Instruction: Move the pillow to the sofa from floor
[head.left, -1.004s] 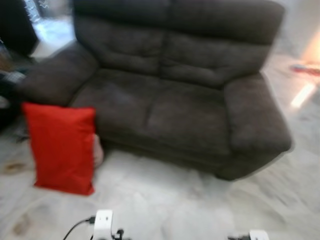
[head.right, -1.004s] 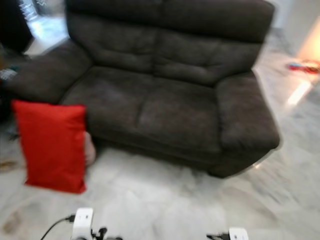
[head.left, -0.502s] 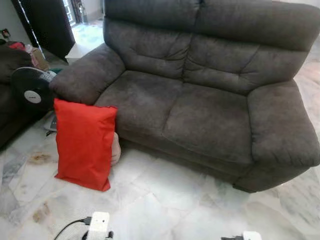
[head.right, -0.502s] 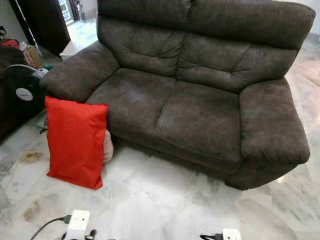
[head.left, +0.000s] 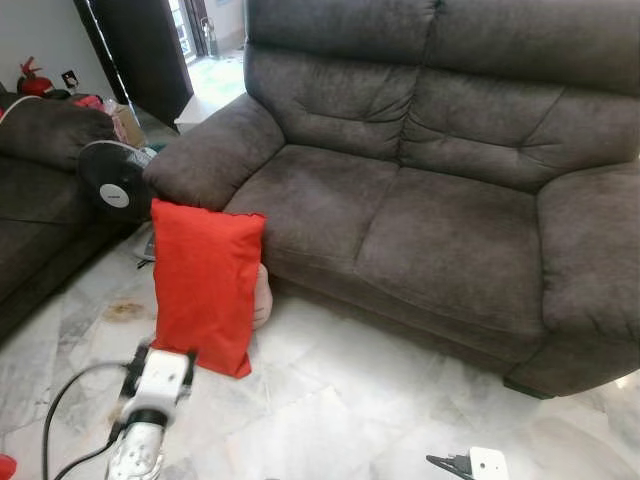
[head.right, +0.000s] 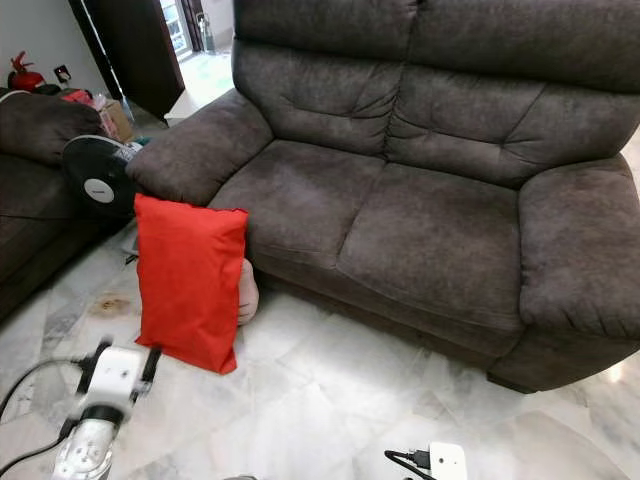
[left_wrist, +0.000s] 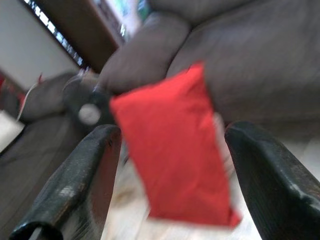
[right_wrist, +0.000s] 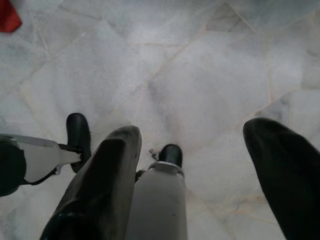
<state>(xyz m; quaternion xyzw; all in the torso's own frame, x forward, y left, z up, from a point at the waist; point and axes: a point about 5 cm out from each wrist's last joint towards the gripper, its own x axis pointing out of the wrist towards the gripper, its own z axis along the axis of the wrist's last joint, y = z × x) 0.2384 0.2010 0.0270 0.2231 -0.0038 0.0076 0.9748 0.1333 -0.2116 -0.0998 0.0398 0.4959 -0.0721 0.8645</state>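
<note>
Marble floor (head.left: 330, 400): red pillow (head.left: 205, 285) upright against sofa (head.left: 420, 200); both grippers' jaws open.

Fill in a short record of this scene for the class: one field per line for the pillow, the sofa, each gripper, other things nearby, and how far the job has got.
pillow: red pillow, upright on the floor, leaning against the sofa front
sofa: dark brown sofa, seat bare
left gripper: left gripper open, aimed at the pillow, not touching it
right gripper: right gripper open, pointing down at the floor
nearby: black fan beside the sofa arm
progress: pillow not yet picked up
</note>
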